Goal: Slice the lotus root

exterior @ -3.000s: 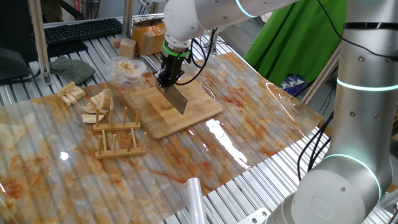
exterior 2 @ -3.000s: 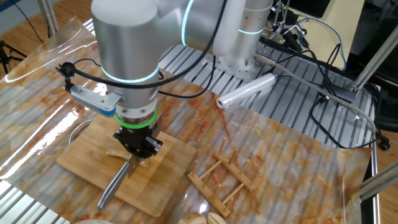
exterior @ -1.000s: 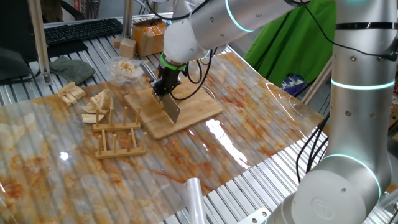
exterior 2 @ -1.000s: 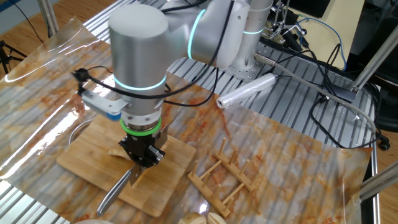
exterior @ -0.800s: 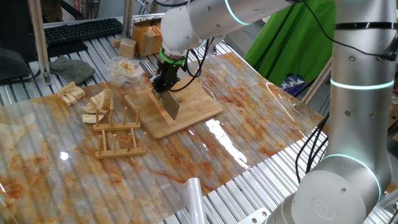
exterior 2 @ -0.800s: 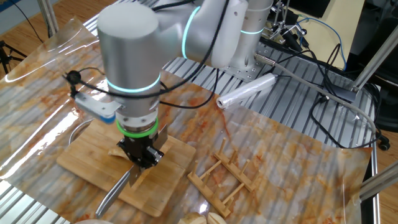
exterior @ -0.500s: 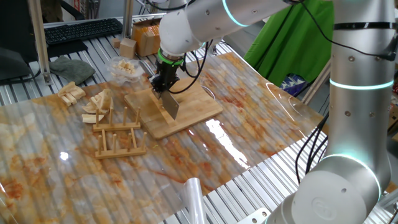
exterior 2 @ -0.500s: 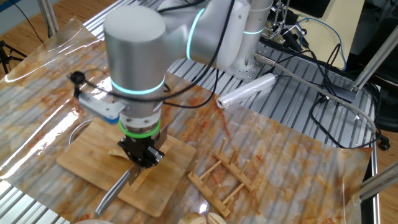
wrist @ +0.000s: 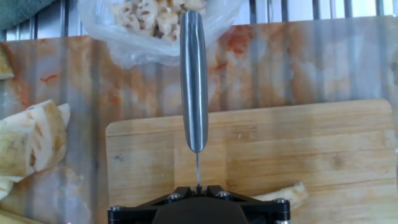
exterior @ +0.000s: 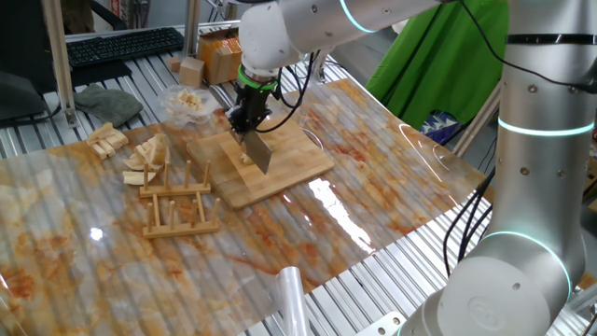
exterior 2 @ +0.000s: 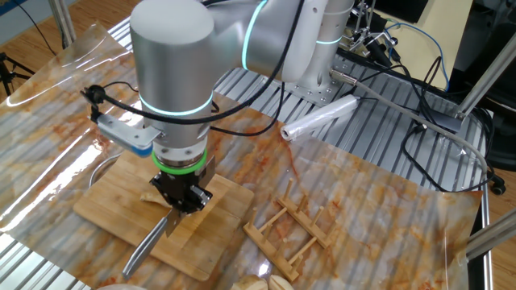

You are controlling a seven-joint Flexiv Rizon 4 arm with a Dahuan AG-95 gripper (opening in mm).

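My gripper (exterior: pixel 248 119) is shut on a steel knife (exterior: pixel 258 152) and stands over the wooden board (exterior: pixel 303 154). In the other fixed view the gripper (exterior 2: pixel 182 201) is low over the board (exterior 2: pixel 105 211), and the knife's handle (exterior 2: pixel 145 246) sticks out toward the front left. A small tan lotus root piece (exterior 2: pixel 152 196) lies on the board right beside the gripper. In the hand view the knife (wrist: pixel 194 81) runs straight ahead from the gripper (wrist: pixel 198 188), and the lotus root (wrist: pixel 285 192) lies on the board (wrist: pixel 323 143) just to the right of the jaws.
A clear plastic bag of pale cut bits (exterior: pixel 187 101) lies behind the board and shows in the hand view (wrist: pixel 134 28). Larger tan wedge pieces (exterior: pixel 147 155) lie to the left. A wooden rack (exterior: pixel 177 201) stands in front and a plastic roll (exterior: pixel 291 297) lies near the table edge.
The gripper with the knife has barely moved. The lotus root piece has stayed in place.
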